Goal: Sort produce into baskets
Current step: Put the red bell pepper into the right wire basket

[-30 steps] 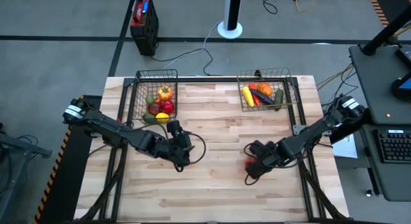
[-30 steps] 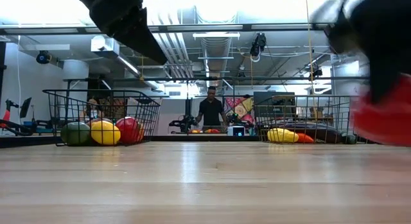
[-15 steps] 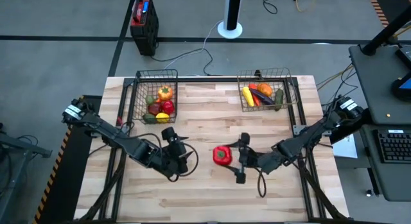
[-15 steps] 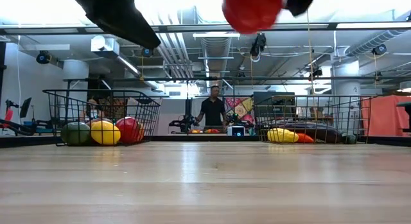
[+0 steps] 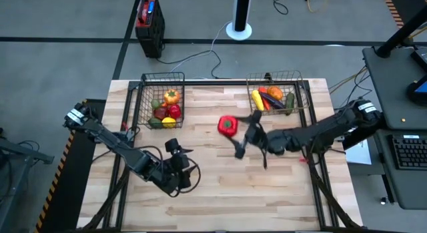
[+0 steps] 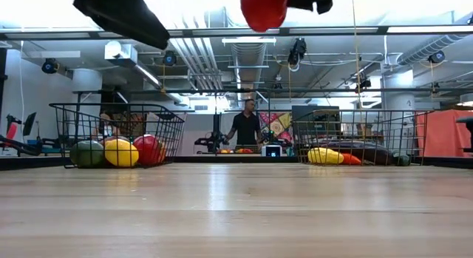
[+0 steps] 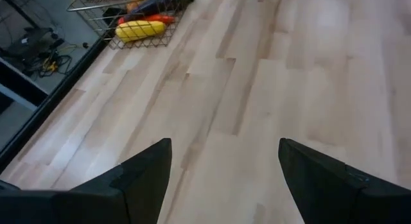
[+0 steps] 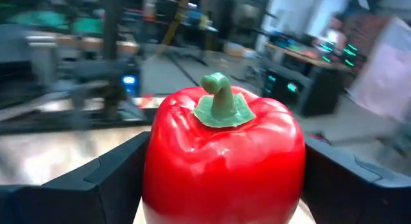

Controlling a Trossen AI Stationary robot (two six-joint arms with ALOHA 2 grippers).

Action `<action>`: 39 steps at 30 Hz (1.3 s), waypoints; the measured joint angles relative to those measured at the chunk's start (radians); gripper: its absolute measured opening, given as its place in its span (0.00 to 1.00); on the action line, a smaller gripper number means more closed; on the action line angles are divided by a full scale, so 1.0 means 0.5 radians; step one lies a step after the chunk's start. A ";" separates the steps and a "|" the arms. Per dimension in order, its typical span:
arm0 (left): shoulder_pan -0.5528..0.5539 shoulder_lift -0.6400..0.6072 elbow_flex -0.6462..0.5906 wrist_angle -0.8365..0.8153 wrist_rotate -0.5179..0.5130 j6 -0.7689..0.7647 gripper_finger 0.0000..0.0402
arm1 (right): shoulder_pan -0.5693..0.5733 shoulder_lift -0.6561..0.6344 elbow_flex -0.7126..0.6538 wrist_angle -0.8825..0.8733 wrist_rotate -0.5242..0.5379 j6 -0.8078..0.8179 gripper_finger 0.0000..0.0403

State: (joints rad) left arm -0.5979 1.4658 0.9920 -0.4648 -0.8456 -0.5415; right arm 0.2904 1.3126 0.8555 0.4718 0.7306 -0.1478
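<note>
Red pepper (image 5: pixel 227 125) sits clamped between the right gripper (image 5: pixel 235 129) fingers, stem up — lifted above the table (image 5: pixel 213 193) centre, at about 8 o'clock from the right basket (image 5: pixel 275 94). Left gripper (image 5: pixel 175 148) hangs with spread, empty jaws at 5 o'clock from the left basket (image 5: pixel 162 101) — well apart from the pepper.

My arms are dark, near-black, built of slim jointed links, each with a pale grey collar near its base. Black cables loop loose by the wrists. My left gripper (image 7: pixel 225 179) has two broad, matte black fingers (image 7: pixel 138 179) with bevelled, wedge-like tips.
</note>
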 joint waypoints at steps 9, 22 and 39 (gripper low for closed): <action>-0.128 0.000 0.007 -0.051 0.226 -0.218 0.67 | -0.478 -0.216 0.031 -0.448 0.060 0.507 0.82; -0.163 0.004 0.008 -0.136 0.217 -0.583 0.67 | -1.204 -0.086 0.956 -2.747 -0.160 1.320 0.82; -0.163 0.041 0.008 -0.135 0.042 -0.658 0.67 | -2.144 0.565 1.353 -3.653 -0.779 1.045 0.83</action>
State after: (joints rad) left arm -0.6792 1.4864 0.9958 -0.5322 -0.8246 -0.8706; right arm -0.7818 1.5951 1.5318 -1.3545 0.3408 0.3745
